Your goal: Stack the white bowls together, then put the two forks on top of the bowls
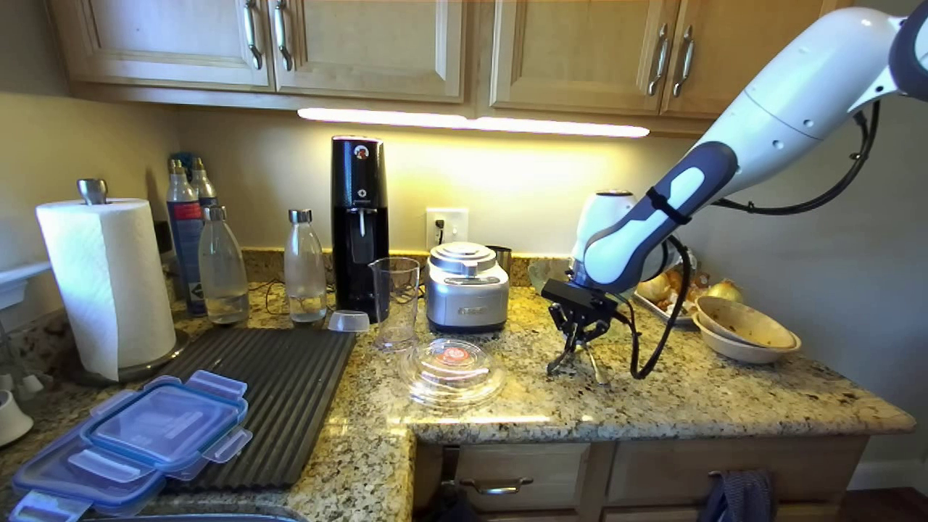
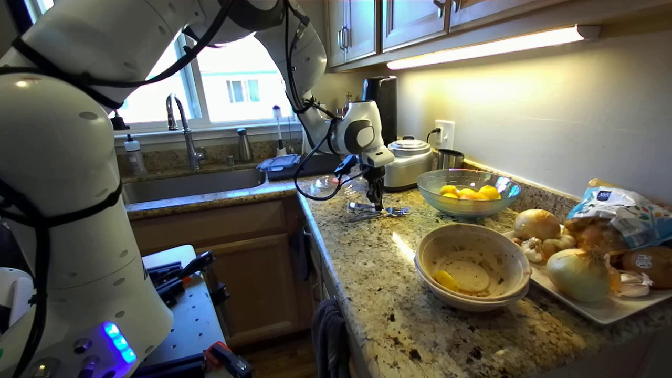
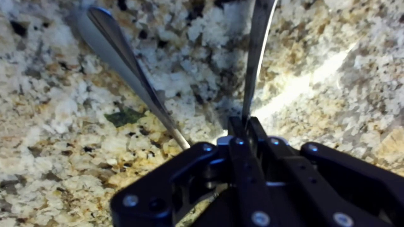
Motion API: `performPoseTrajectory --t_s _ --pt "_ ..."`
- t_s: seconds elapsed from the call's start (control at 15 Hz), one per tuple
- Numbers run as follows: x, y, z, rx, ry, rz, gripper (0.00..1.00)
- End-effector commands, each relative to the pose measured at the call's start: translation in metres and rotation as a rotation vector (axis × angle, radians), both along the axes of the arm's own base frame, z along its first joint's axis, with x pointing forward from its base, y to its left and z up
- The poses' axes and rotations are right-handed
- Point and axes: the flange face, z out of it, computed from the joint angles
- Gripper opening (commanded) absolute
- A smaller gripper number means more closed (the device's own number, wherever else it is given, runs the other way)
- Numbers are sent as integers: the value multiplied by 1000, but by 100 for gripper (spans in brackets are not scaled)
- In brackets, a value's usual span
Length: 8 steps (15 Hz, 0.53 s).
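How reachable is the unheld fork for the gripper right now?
Probably not yet: the gripper looks closed on one fork. The other fork lies close by, its visible handle uncovered.

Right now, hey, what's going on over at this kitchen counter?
A robot arm has its claw closed on one fork, low over the counter; whether that fork has left the surface, I can't tell. The second fork lies close by on the counter. The two white bowls are stacked, one inside the other, with something yellow in the top one. Neither fork is on the bowls yet.
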Motion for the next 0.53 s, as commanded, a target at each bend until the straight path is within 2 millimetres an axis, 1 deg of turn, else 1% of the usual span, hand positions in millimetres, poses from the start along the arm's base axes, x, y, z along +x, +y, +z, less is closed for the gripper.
performPoseTrajectory --t_s 0.0,0.13,0.27,0.33,0.4,0.47 --pt "-10 -5 29 3 -41 38 7" --pt "-11 -5 43 -7 -63 56 7" --pt "-10 -3 53 -4 -75 67 8" --pt "-12 1 54 15 -58 84 7" --pt "-13 8 55 33 -35 110 11" --pt "-17 17 53 44 -14 134 34"
